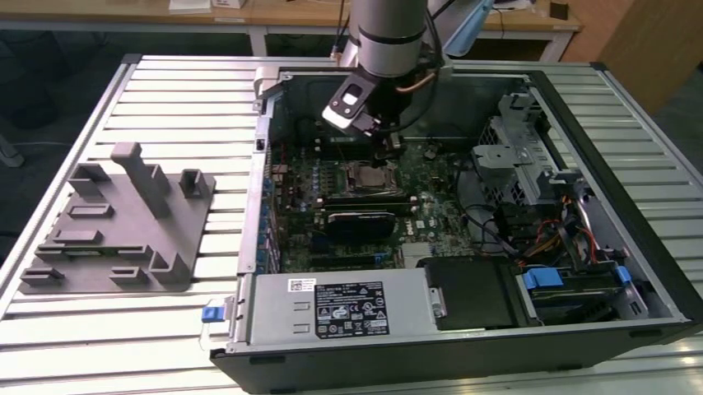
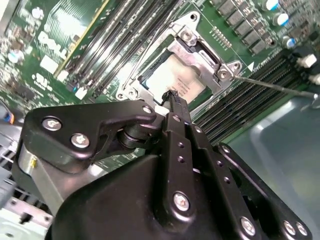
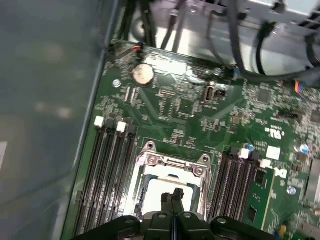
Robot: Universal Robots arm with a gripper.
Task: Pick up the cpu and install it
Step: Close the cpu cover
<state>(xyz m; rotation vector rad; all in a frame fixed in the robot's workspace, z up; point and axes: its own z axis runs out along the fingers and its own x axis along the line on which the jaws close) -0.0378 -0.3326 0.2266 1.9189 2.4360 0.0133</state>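
The cpu (image 2: 172, 77) lies flat inside the metal-framed socket (image 2: 200, 47) on the green board (image 3: 200, 110), squared to the frame as if seated, and the hand (image 2: 171, 96) hangs just over its pale top, clenched on nothing, likely so its narrow tip fits within that frame

A slatted metal table (image 1: 121, 346) spreads below the computer case and out to every side of it. Its pale slats catch soft, even light from above. Behind the gripper, past the table's far edge, stands a light wooden desk (image 1: 296, 18) on white legs (image 1: 257, 39), with white papers (image 1: 193, 5) on top. Behind it toward the exterior view's right is a tall wooden panel (image 1: 643, 49). Behind it toward the exterior view's left is dark floor (image 1: 55, 82).
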